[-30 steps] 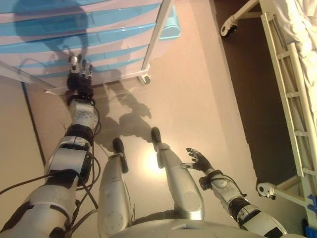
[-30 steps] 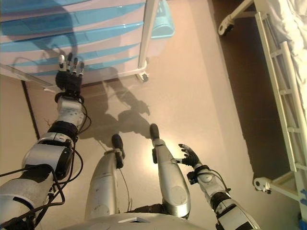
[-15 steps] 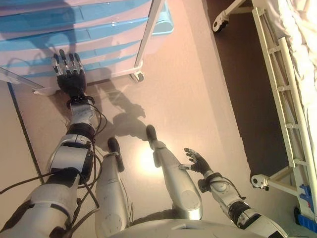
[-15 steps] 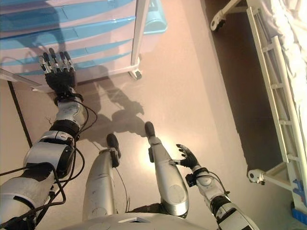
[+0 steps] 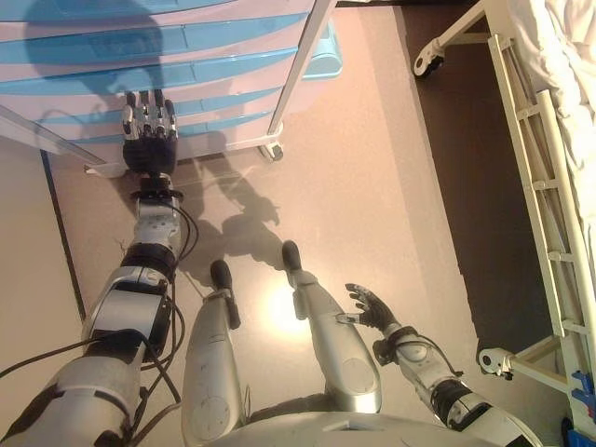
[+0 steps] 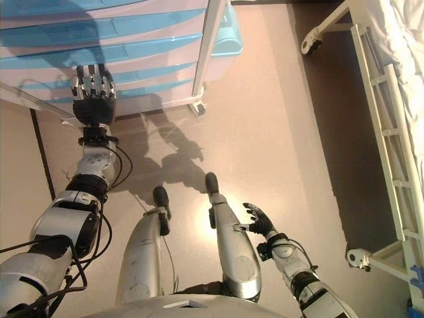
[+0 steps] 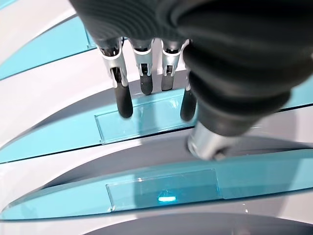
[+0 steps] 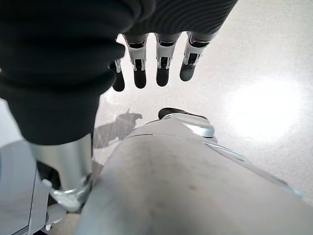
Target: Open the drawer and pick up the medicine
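Fingers of left hand partly curled, now raised to white-and-blue plastic drawer unit's translucent blue handle — nothing gripped; right hand relaxed — idle.

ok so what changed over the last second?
The left hand has partly curled its fingers and now reaches up against the drawer unit, fingertips at a blue drawer handle, gripping nothing yet. The camera shifted too, so part of that motion is apparent. All drawers remain shut. The right hand stays open, idle by the leg. No medicine is visible.
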